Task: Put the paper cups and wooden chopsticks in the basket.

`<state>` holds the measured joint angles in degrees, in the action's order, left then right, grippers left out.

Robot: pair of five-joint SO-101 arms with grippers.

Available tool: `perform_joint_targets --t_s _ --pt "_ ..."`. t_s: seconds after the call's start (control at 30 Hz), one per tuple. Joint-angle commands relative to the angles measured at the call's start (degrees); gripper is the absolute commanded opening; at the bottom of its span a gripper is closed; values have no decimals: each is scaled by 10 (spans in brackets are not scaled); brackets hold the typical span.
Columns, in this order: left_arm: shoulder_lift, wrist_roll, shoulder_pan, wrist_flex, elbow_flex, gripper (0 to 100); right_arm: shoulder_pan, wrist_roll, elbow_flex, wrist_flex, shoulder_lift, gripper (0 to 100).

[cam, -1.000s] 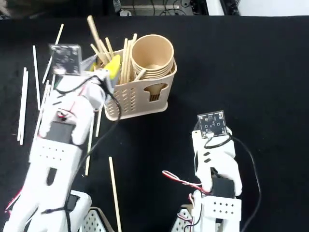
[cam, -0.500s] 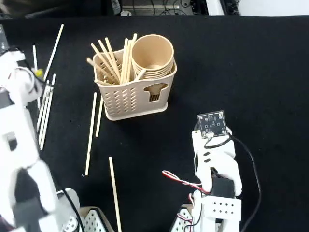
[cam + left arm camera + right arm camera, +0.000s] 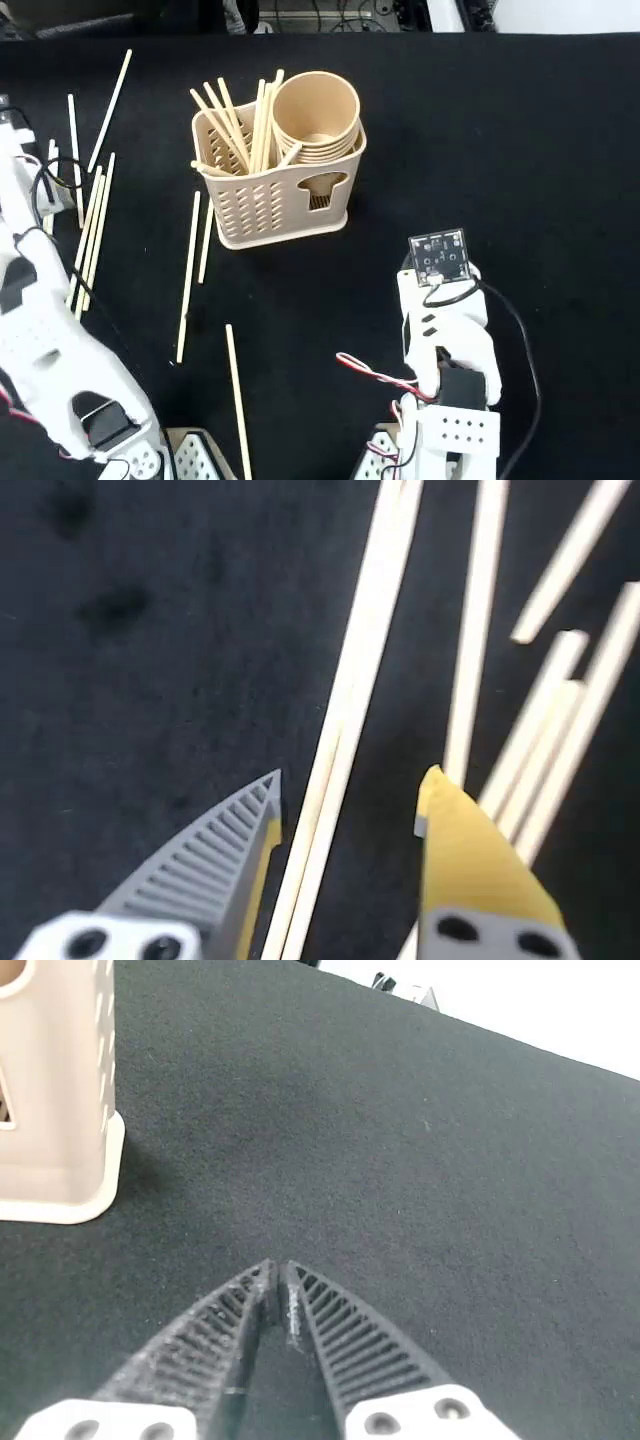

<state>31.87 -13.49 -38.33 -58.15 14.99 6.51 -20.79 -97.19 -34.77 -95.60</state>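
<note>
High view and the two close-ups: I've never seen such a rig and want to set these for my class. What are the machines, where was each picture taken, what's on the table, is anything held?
Two small white robot arms, left arm and right arm, each end in a pincer. The high view is from a fixed camera looking down on the black table. The other two come from cameras on each wrist. A beige basket holds stacked paper cups and some chopsticks; loose chopsticks lie beside it. The left pincer is open over a pair of chopsticks on the table; the right pincer is shut and empty. Nothing is held.
</note>
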Motion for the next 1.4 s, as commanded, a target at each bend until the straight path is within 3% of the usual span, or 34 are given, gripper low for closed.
perform_joint_targets --t_s 0.0,0.13,0.27,0.43,0.63,0.77,0.93,1.23,1.37 --pt "110 -17 -7 -82 182 217 -8 -5 1 10 -5 13" --pt "188 -27 -5 -154 299 204 -8 -5 1 10 -5 13" --pt "249 -28 -5 -194 387 16 -8 -5 1 10 -5 13" --pt "290 -50 8 -280 467 30 -8 -5 1 10 -5 13" --pt "294 -23 35 -432 621 27 -8 -5 0 10 -5 13" --pt "274 30 39 -430 691 27 -7 -5 0 10 -5 13" --pt "193 57 46 -430 625 27 -7 -5 0 11 -5 13" --pt "-113 83 116 -427 344 27 -7 -5 0 11 -5 13" --pt "-241 78 131 -371 215 29 -7 -5 0 10 -5 13"
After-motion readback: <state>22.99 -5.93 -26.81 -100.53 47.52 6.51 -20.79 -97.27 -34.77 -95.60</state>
